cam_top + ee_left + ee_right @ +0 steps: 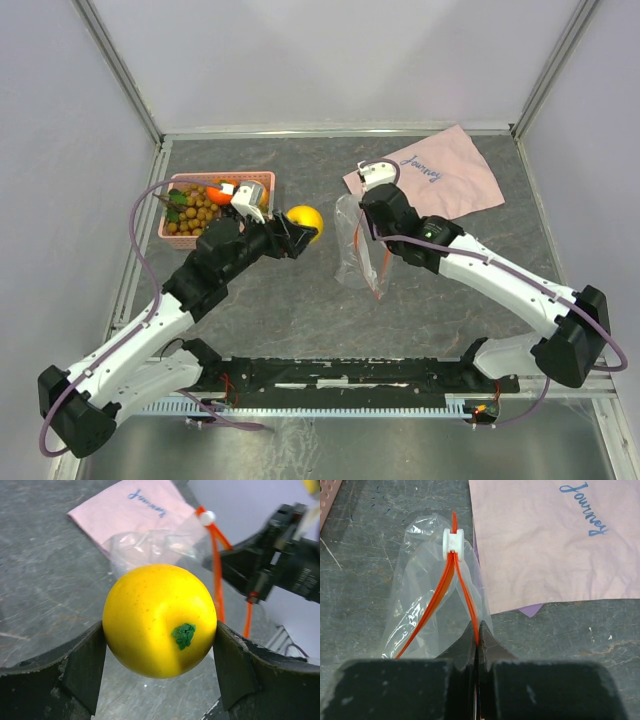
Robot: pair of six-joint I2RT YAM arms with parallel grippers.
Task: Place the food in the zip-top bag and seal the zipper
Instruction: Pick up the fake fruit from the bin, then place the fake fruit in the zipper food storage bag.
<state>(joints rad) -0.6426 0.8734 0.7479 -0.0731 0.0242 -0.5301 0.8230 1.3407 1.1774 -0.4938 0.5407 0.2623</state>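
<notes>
Clasping the lemon (150, 610), left hand (160, 650) faces right hand (477, 647) pinching zipper (436, 611).

Your dark, marbled tabletop (300, 310) carries three things. Behind your left hand (160, 645) sits a pink plastic basket (164, 225) of toy fruit. Below your right hand (477, 645) the clear zip-top bag (352, 250) rests on the surface, with its mouth edge raised. Beyond that hand and just beside the bag lies a pink cloth (450, 170) with blue writing.

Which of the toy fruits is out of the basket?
The yellow lemon, clamped in the left gripper; the other fruits lie in the pink basket.
</notes>
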